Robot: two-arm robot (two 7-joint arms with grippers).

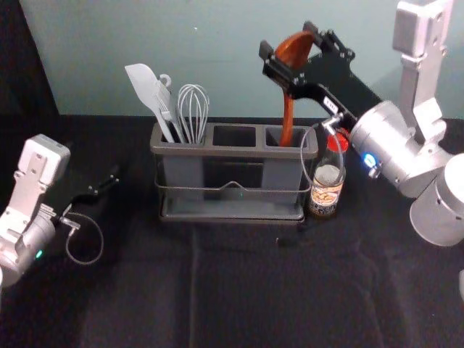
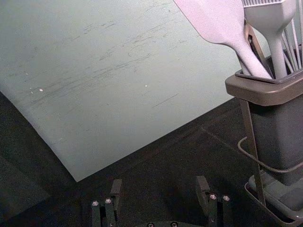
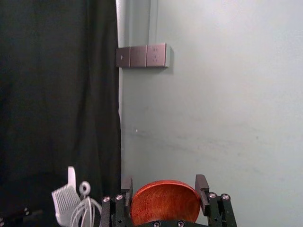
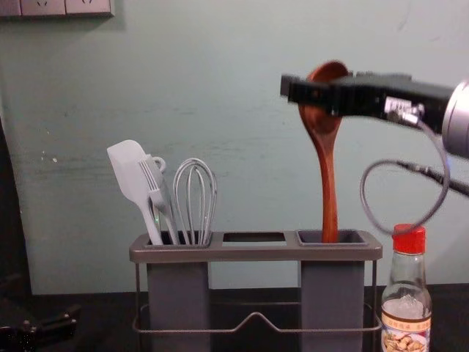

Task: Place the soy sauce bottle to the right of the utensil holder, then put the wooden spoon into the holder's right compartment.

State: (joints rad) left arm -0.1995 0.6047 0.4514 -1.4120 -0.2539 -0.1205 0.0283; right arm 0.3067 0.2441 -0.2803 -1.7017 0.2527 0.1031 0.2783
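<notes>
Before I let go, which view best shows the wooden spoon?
The chest view: side-on, it shows the wooden spoon from bowl down to where its handle enters the right compartment. The head view shows this from above; the right wrist view shows the bowl between the right gripper's fingers.

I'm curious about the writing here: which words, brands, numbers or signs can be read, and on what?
Nothing can be read for certain.
Label on the soy sauce bottle: characters too small to read.
White sticker on the right gripper: print too small.
</notes>
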